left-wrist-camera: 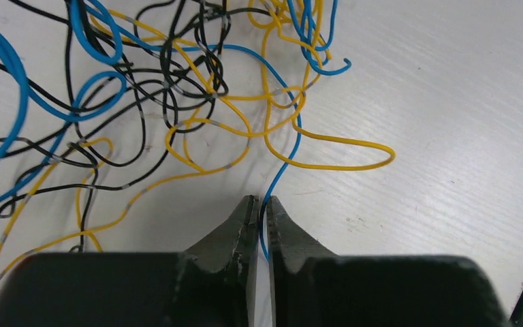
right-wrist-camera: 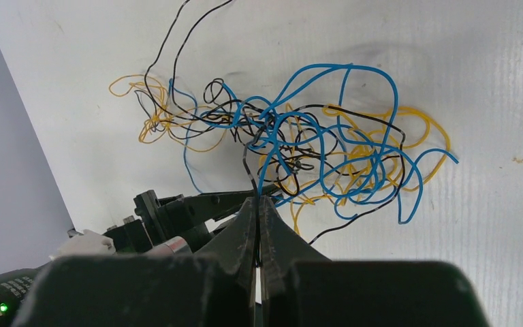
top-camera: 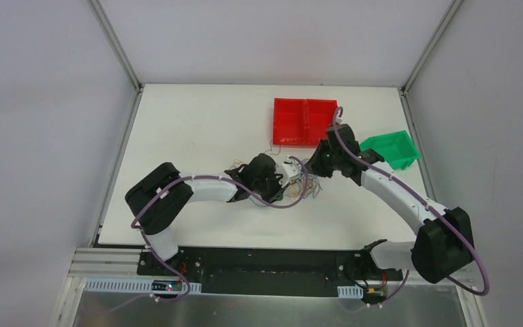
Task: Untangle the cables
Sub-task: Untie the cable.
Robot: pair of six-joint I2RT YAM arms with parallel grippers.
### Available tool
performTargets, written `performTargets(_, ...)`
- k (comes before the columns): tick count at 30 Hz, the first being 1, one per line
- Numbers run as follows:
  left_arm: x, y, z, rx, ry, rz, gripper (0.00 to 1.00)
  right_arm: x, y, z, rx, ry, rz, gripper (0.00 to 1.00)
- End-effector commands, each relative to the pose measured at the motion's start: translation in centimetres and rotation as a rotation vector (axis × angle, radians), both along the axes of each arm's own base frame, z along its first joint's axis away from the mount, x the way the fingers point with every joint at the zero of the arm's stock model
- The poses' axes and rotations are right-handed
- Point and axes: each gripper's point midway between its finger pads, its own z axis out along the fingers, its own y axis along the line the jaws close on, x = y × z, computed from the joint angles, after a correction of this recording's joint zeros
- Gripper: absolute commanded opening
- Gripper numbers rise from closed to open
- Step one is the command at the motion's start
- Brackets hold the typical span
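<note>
The cables are a loose tangle of thin yellow, blue and black wires on the white table between the two grippers. The tangle fills the upper left of the left wrist view and the middle of the right wrist view. My left gripper is shut on a blue cable that runs up into the tangle. My right gripper is shut on a black cable at the tangle's near edge, with a blue strand right beside it. The left gripper shows just left of the right one.
A red two-compartment bin stands at the back middle. A green bin sits tilted at the right edge behind the right arm. Grey walls enclose the white table.
</note>
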Motion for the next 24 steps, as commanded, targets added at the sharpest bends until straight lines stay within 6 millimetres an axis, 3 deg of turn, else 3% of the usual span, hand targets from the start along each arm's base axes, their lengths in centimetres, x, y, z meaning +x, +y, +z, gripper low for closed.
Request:
performTargets(1, -0.5, -0.4, 0.9, -0.013, 0.008, -0.013, 0.05, 0.5, -0.8, 1.6, 0.046, -0.049, -0.036, 0.0)
performTargets(3, -0.5, 0.0, 1.7, -0.025, -0.004, 0.005, 0.0, 0.7, -1.9, 1.5, 0.032, -0.052, -0.066, 0.0)
performTargets(6, -0.1, 1.1, 3.6, -0.047, -0.029, 0.087, 0.0, 0.8, -3.9, 1.2, -0.001, -0.052, -0.13, 0.0)
performTargets(9, 1.1, 3.7, 5.9, -0.088, -0.046, 0.278, 0.0, 0.8, -6.1, 0.7, -0.032, -0.046, -0.198, 0.0)
performTargets(12, 2.4, 8.5, 8.7, -0.109, -0.018, 0.555, 0.0, 0.5, -8.2, 0.0, -0.059, -0.031, -0.269, 0.0)
performTargets(17, 2.9, 16.6, 13.0, -0.297, 0.058, 0.837, 0.0, 0.0, -11.1, -1.1, -0.109, -0.014, -0.373, 0.0)
performTargets(21, 2.7, 23.9, 15.1, -0.288, -0.001, 1.12, 0.0, -0.7, -12.6, -1.4, -0.146, -0.002, -0.428, 0.0)
performTargets(24, 2.6, 27.8, 16.0, -0.312, 0.011, 1.312, 0.0, -1.2, -13.3, -1.1, -0.156, -0.018, -0.456, 0.0)
